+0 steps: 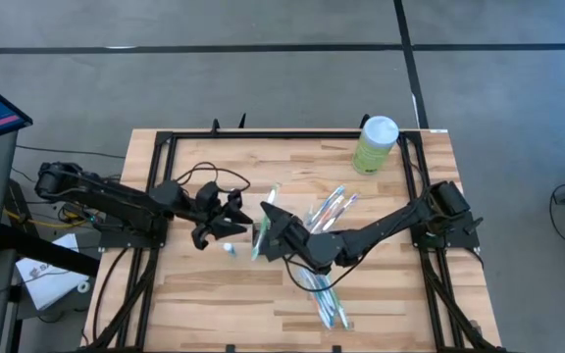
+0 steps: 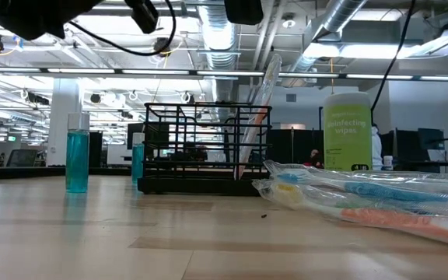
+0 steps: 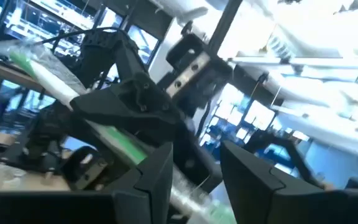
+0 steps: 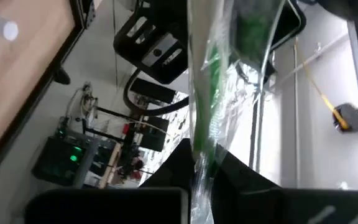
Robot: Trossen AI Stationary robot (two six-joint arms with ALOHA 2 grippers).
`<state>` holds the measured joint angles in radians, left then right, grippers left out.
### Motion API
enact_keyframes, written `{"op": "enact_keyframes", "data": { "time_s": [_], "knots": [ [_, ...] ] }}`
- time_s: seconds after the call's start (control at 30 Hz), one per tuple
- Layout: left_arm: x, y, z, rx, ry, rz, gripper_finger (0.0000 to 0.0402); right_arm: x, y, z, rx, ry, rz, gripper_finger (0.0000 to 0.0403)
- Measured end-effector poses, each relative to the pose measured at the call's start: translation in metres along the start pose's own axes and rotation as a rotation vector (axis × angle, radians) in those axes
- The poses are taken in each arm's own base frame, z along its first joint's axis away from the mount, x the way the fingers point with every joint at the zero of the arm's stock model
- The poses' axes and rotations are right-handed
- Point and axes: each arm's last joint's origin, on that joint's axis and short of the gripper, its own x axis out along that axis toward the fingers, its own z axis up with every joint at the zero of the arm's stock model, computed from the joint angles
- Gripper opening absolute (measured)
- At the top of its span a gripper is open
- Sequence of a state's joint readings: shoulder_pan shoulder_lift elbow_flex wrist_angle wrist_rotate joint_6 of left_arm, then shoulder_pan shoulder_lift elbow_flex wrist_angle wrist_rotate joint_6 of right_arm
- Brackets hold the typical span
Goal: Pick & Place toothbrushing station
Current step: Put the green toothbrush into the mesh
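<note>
The toothbrushing station, a low black wire holder (image 2: 201, 148), stands mid-table in the low view; in the high view the arms cover it. My right gripper (image 1: 266, 230) is shut on a green toothbrush in a clear wrapper (image 1: 262, 222). My left gripper (image 1: 231, 218) hovers just left of it, open. In the left wrist view its fingers (image 3: 194, 180) show a gap, and the wrapped toothbrush (image 3: 126, 142) runs across beyond them. My right gripper pinches the wrapped toothbrush between its two fingers, partway along its length (image 4: 202, 163). The fingers come level from the table's right and lie across it. The toothbrush is held tilted; whether its lower end (image 2: 241, 173) rests inside the holder cannot be told.
Several wrapped toothbrushes (image 1: 328, 210) lie in a loose pile right of centre and toward the near edge (image 1: 324, 297). A pale-green wipes canister (image 1: 375, 144) stands at the far right. Two small blue bottles (image 2: 77, 152) (image 2: 137, 160) stand left of the holder.
</note>
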<state>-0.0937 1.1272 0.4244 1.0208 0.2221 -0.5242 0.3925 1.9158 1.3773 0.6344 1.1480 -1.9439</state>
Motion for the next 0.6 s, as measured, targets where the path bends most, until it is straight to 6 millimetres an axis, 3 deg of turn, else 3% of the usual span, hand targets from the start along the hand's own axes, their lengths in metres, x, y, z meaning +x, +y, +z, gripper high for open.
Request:
{"op": "enact_keyframes", "data": {
  "time_s": [0.43, 0.6],
  "knots": [
    [-0.001, -0.001, 0.0, 0.021, 0.011, -0.005, 0.0121, -0.005, 0.0, 0.0, 0.263, 0.012, 0.018, 0.0014],
    [-0.001, -0.001, 0.0, 0.021, 0.016, -0.013, 0.0118, -0.02, -0.012, -0.021, 0.413, -0.035, 0.106, 0.0014]
  ]
}}
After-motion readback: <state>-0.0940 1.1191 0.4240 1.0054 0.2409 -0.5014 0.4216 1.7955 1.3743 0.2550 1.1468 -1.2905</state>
